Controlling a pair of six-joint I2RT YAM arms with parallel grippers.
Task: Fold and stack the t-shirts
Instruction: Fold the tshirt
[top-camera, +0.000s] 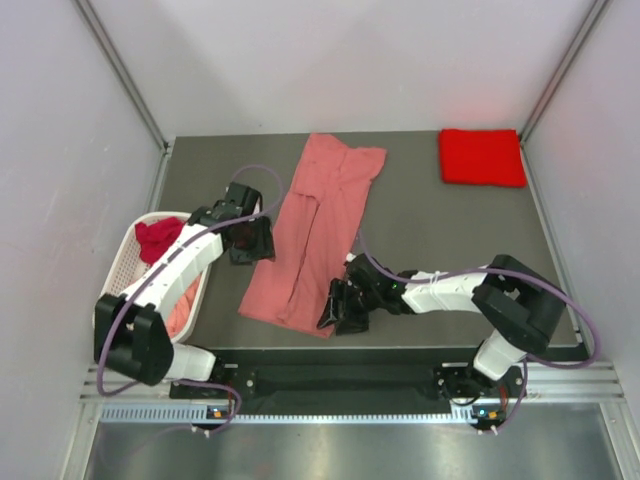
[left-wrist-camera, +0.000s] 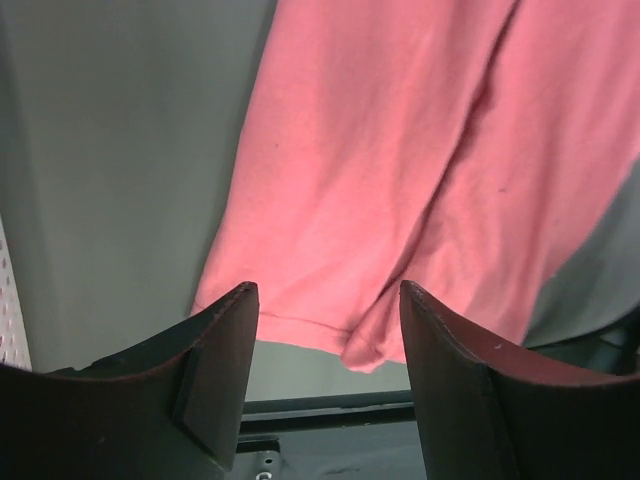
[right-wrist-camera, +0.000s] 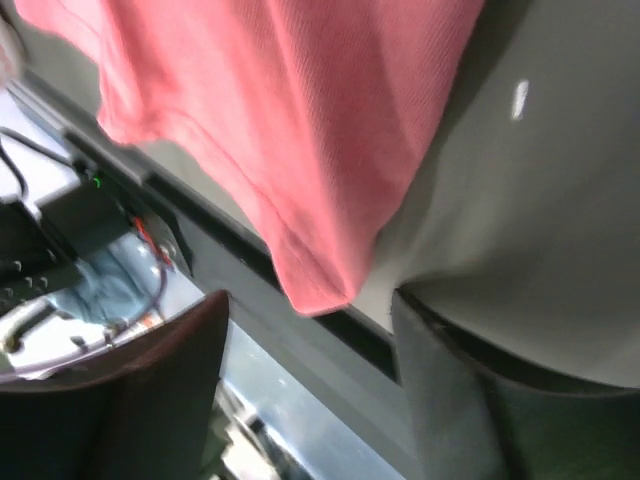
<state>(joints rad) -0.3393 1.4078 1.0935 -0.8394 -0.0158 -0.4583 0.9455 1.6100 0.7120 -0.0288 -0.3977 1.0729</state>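
Jaws gape empty on left gripper (left-wrist-camera: 325, 290) and right gripper (right-wrist-camera: 308, 300), flanking the salmon-pink t-shirt (top-camera: 320, 235), likely poised to fold it

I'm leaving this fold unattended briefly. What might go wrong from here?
The near corner of the salmon pink shirt sits at the front edge of the table, just ahead of the open right jaws; a clumsy pinch may drag it over. The shirt lies askew with a crease, so the next fold may come out crooked and stack poorly on the red shirt.

Four t-shirts (top-camera: 318, 230), one basket (top-camera: 123, 264)
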